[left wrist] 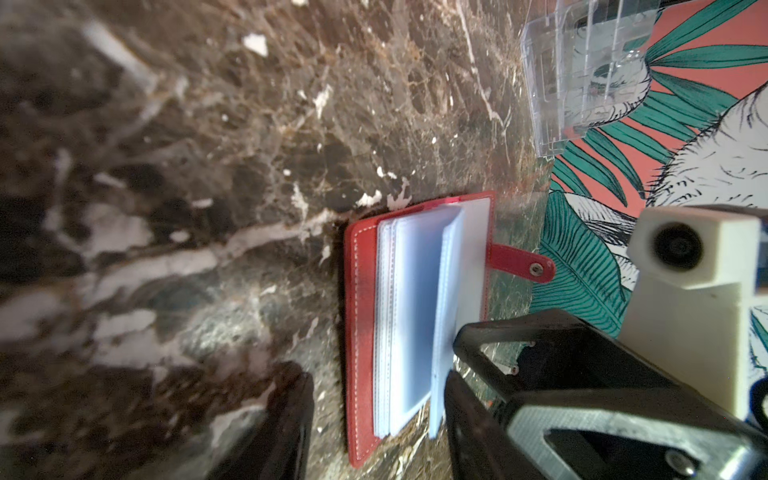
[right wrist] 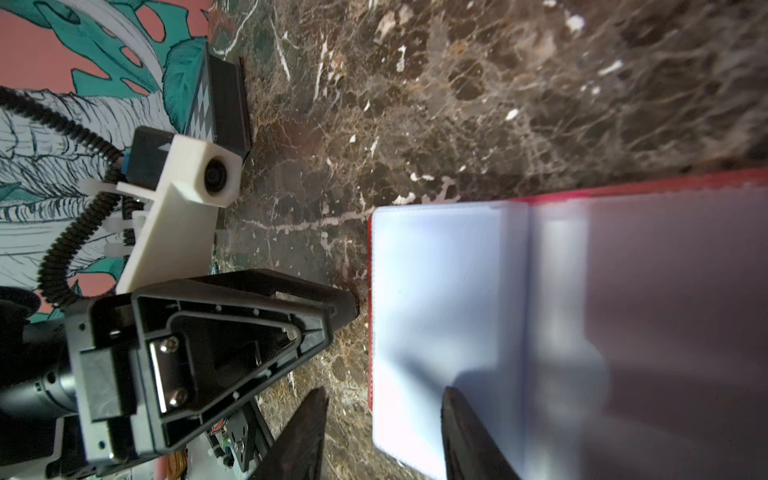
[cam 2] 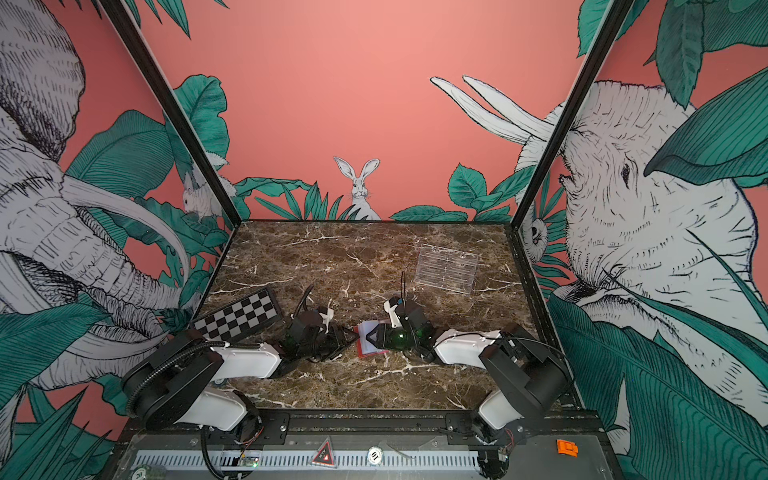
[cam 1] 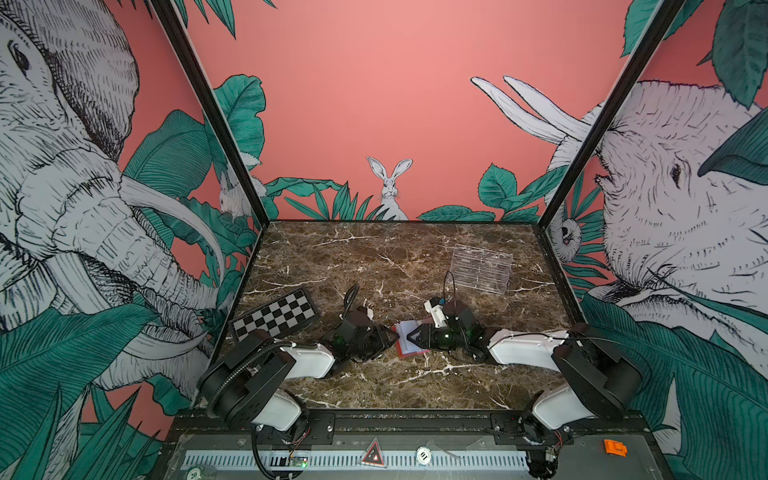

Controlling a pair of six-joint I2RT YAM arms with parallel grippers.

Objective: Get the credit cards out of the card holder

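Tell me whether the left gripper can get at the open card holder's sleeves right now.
Probably yes. The left gripper is open and points at the card holder, with only bare marble tabletop between them. The right gripper reaches over the sleeves from the opposite side, which may crowd it.

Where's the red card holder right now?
In both top views the card holder lies open on the marble table, front of centre, between the left gripper and the right gripper, which reaches over its pages.
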